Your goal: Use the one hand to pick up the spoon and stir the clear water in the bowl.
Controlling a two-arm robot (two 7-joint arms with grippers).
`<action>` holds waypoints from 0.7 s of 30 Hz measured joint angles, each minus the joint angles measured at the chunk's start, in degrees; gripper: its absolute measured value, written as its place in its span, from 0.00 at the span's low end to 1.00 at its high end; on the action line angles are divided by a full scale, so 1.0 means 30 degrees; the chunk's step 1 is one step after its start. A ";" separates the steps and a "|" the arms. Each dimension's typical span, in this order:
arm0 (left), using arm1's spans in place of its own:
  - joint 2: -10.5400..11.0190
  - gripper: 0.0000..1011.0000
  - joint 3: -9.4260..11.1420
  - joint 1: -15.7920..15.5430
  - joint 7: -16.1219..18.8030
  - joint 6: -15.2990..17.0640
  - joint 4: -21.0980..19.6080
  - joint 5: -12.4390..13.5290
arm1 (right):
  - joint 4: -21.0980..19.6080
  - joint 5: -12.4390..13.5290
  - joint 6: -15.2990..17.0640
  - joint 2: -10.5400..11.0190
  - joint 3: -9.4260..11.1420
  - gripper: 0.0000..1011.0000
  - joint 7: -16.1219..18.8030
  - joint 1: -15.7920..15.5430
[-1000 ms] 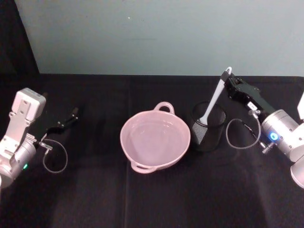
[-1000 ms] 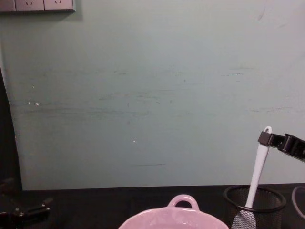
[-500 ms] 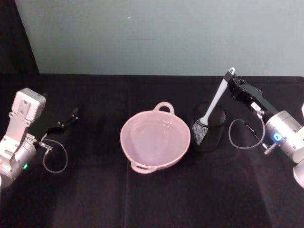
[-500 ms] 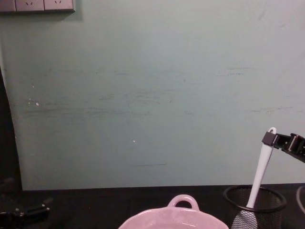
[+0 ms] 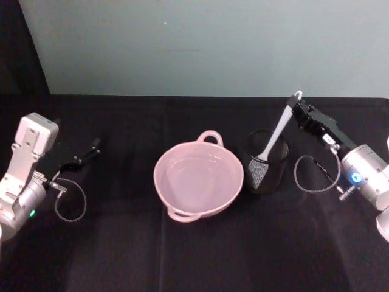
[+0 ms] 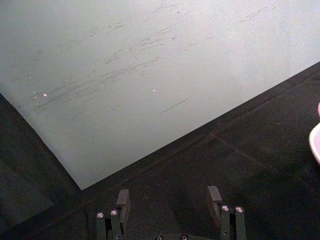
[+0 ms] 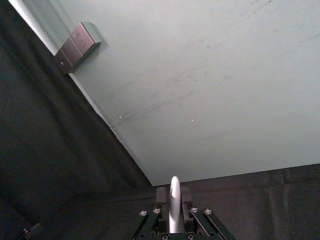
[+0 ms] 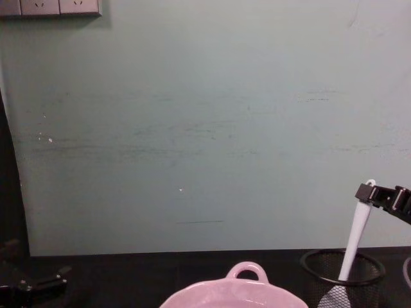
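The pale pink bowl [image 5: 199,181] sits mid-table, its loop handle [image 8: 247,270] toward the wall; clear water lies faintly in it. Right of it stands a black wire-mesh cup [image 5: 267,170] with the white spoon [image 5: 280,128] leaning inside, paddle head down. My right gripper [image 5: 296,106] is shut on the top of the spoon's handle; from the chest the same grip [image 8: 368,192] comes in at the right edge, and the handle tip [image 7: 174,202] pokes up between the fingers in the right wrist view. My left gripper [image 6: 170,197] is open, parked low at the far left [image 5: 92,148].
A black cloth covers the table up to the pale green wall. A wall socket plate [image 8: 50,7] hangs at the upper left. Cable loops [image 5: 70,204] hang by the right wrist [image 5: 313,176] and the left wrist. Open cloth lies in front of the bowl.
The right gripper has moved right and slightly down with the spoon's handle, tilting the spoon in the mesh cup. The left arm has stayed still.
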 joint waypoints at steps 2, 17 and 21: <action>-0.0001 1.00 0.0000 0.0000 0.0000 0.0001 0.0000 0.0000 | 0.0043 0.0080 0.0055 0.0027 -0.0042 0.21 -0.0038 0.0016; -0.0001 1.00 0.0000 0.0000 0.0000 0.0000 0.0000 0.0000 | -0.1051 0.0050 -0.0167 0.0590 -0.0106 0.67 -0.0607 -0.0997; -0.0001 1.00 0.0000 -0.0001 0.0000 0.0000 0.0000 0.0000 | -0.1589 -0.0056 -0.0250 0.0868 -0.0062 0.80 -0.0731 -0.1694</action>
